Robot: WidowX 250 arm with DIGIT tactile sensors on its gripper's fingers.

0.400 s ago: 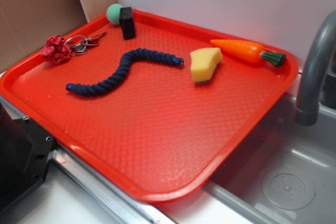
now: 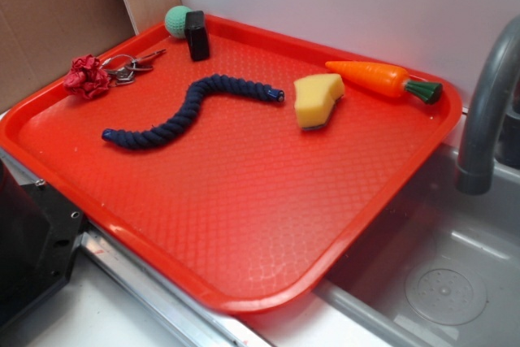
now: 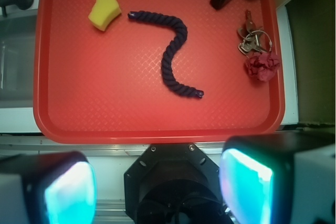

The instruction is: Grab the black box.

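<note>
Standing upright at the far corner of the tray [image 2: 73, 176], touching the knobbly green ball [image 2: 176, 20]: box [image 2: 197, 35], matte black, a small block taller than wide. Lying along the red tray's embossed diamond-textured floor: twisted dark blue rope [image 2: 188, 110], S-curved. Sitting beyond the rope: wedge-cut yellow sponge [image 2: 318, 100] and glossy plastic carrot [image 2: 382, 80]. Resting near the box: metal keys [image 2: 130, 66] with crumpled red fob [image 2: 88, 77]. Hovering well apart from the tray's near rim: hand [image 3: 157, 184], spread wide, gripping nothing.
</note>
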